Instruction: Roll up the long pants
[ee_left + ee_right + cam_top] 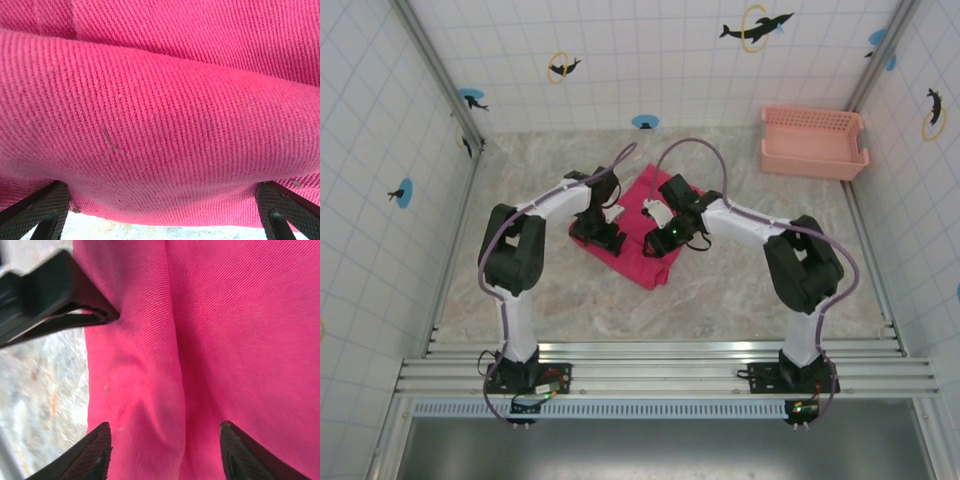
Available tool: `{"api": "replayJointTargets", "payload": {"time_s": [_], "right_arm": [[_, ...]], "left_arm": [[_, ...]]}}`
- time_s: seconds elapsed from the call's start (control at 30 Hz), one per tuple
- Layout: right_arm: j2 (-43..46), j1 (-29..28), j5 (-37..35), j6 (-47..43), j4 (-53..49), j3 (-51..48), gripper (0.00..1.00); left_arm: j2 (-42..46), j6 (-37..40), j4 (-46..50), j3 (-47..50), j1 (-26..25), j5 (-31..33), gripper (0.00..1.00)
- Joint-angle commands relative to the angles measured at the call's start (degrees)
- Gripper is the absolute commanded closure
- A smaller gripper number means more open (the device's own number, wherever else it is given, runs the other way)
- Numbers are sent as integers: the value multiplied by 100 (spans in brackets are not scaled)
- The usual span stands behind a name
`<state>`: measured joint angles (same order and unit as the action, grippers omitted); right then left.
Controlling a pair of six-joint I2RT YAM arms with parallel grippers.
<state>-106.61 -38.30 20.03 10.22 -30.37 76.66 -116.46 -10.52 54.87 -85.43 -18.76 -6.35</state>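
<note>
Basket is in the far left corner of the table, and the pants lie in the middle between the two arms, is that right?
Not quite. The basket sits in the far right corner, not the left, as the top view shows. The pants do lie in the middle between the two arms.

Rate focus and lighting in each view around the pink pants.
Top external: evenly lit and sharp, no glare on the bright magenta-pink cloth long pants. Left wrist: weave crisp, but the grey marble-patterned table strip at the bottom edge is washed out. Right wrist: weave sharp only near the upper middle, table on the left blurred.
</note>
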Motion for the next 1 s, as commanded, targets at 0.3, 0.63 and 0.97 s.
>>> {"api": "replayJointTargets", "payload": {"time_s": [0.3,0.63,0.97], "right_arm": [[761,-2562,-4431,-1149,-428,-369,29],[-355,-2950,-4850,-1231,40,-200,28],[-1274,-3041,-5798,-1495,88,28,28]], "left_arm": [[-455,36,14,-120,-60,123,3],[-481,76,129,-180,-58,125,3],[-500,140,197,-211,-58,135,3]]}}
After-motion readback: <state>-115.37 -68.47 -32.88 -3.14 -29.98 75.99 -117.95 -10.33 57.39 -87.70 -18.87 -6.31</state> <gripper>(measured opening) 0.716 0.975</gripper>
